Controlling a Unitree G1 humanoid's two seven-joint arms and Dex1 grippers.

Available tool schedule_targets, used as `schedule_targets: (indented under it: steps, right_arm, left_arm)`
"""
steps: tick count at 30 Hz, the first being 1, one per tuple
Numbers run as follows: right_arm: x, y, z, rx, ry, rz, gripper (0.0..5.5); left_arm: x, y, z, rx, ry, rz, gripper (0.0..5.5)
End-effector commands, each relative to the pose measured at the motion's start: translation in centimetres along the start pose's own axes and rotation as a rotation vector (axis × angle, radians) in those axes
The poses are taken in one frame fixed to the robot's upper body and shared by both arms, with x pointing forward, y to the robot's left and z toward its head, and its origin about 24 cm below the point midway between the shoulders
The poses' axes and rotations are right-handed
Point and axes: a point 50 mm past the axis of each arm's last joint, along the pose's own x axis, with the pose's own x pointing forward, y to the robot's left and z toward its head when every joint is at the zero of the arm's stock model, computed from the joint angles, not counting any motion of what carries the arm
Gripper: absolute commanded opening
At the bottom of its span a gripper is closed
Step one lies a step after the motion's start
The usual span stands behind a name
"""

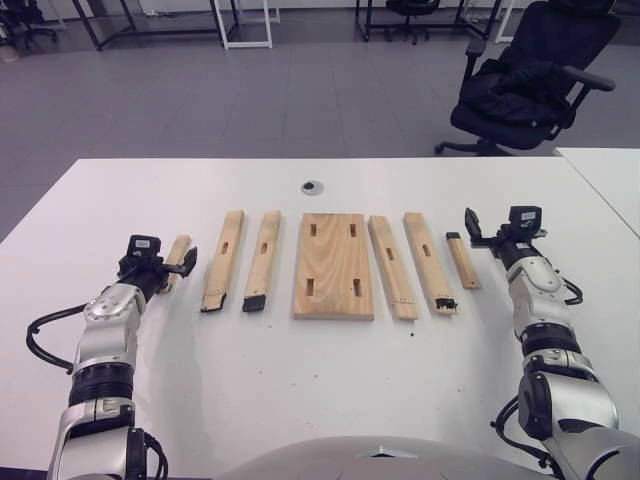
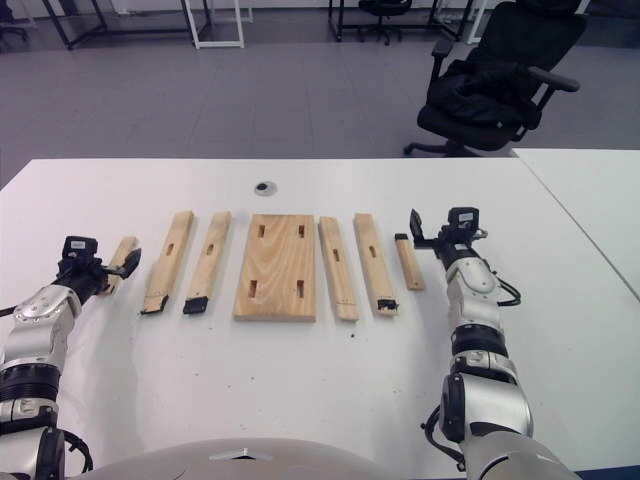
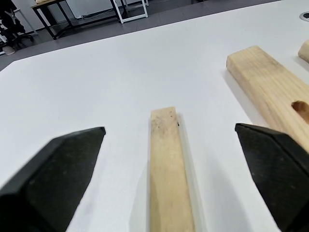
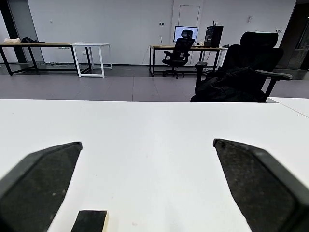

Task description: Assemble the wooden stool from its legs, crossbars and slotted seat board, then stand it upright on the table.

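At mid-left of the frame, left hand (image 1: 178, 262) spread open astride 1 crossbar (image 3: 166, 164); right hand (image 4: 147, 143) open, empty. Risk: off-centre closure probably skids crossbar across bench (image 1: 150, 190).

Both arms stretched forward, low; left gripper (image 1: 174, 263) jaws wide apart, right gripper (image 1: 492, 232) likewise.
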Motion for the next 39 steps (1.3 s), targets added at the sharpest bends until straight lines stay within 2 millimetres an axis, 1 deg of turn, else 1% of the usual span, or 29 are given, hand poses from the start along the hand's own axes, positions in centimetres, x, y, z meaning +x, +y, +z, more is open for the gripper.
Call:
schedule_targets:
  steps: [1, 5, 7, 8, 10, 13, 16, 19, 20, 23, 25, 27, 28, 30, 32, 34, 36, 37, 39]
  right_arm:
    - [0.3, 0.0, 0.6, -0.015, -0.012, 0.005, 5.07]
    - [0.4, 0.1, 0.6, -0.017, -0.011, 0.006, 5.07]
    - [0.4, 0.2, 0.6, -0.017, -0.011, 0.006, 5.07]
    - [0.4, 0.1, 0.6, -0.017, -0.010, 0.007, 5.07]
    - [0.4, 0.2, 0.5, -0.017, -0.007, 0.009, 5.07]
    - [0.5, 0.4, 0.5, -0.022, -0.006, 0.014, 5.07]
    - [0.5, 0.3, 0.6, -0.030, -0.005, 0.015, 5.07]
    - [0.6, 0.4, 0.7, -0.027, 0.000, 0.025, 5.07]
    - [0.7, 0.5, 0.8, -0.027, -0.001, 0.032, 5.07]
    - [0.9, 0.8, 1.4, -0.008, -0.021, 0.046, 5.07]
    - [1.2, 1.4, 2.0, 0.033, -0.041, 0.081, 5.07]
    - [1.7, 4.4, 4.0, 0.195, -0.109, 0.272, 5.07]
    - [1.8, 5.8, 5.2, 0.280, -0.144, 0.360, 5.07]
    - [2.1, 9.1, 8.0, 0.500, -0.196, 0.509, 5.07]
    - [2.3, 12.6, 10.6, 0.719, -0.200, 0.626, 5.07]
    - [2.0, 16.1, 12.8, 0.854, -0.178, 0.751, 5.07]
    - [1.2, 18.8, 14.2, 0.956, -0.140, 0.858, 5.07]
    - [0.9, 19.6, 14.6, 0.988, -0.124, 0.885, 5.07]
    - [0.4, 20.3, 15.2, 1.088, -0.096, 0.925, 5.07]
  left_arm:
    - [-0.3, 0.4, -1.1, 0.003, 0.069, -0.003, 4.38]
    - [-0.5, 0.2, -2.8, 0.008, 0.148, -0.008, 3.70]
    - [-0.7, 0.3, -3.3, 0.010, 0.163, -0.003, 3.41]
    - [-0.7, 0.4, -3.3, 0.013, 0.160, 0.000, 3.28]
    - [-0.8, 0.4, -3.1, 0.010, 0.147, -0.003, 2.86]
    - [-0.7, 0.1, -2.9, -0.002, 0.136, -0.019, 2.36]
    - [-1.0, -0.2, -3.1, 0.021, 0.156, -0.034, 1.96]
    - [-1.2, -0.5, -3.3, 0.028, 0.172, -0.049, 1.38]
    - [-1.2, -0.5, -3.3, 0.023, 0.172, -0.052, 1.30]
    - [-1.2, -0.4, -2.7, 0.028, 0.145, -0.031, 1.30]
    - [-0.9, 0.0, -1.4, 0.046, 0.074, 0.000, 1.30]
    - [0.2, -0.9, 2.5, -0.050, -0.138, -0.003, 1.30]
    - [0.7, -2.0, 4.5, -0.108, -0.242, -0.042, 1.30]
    - [1.2, -5.8, 8.4, -0.105, -0.424, -0.186, 1.30]
    - [0.9, -9.4, 11.4, -0.057, -0.554, -0.329, 1.30]
    - [0.7, -11.7, 13.3, -0.011, -0.632, -0.414, 1.29]
    - [0.3, -13.4, 14.9, 0.019, -0.705, -0.487, 1.29]
    - [0.1, -14.1, 15.5, 0.035, -0.733, -0.517, 1.29]
    - [-0.1, -15.1, 16.3, 0.091, -0.761, -0.562, 1.29]
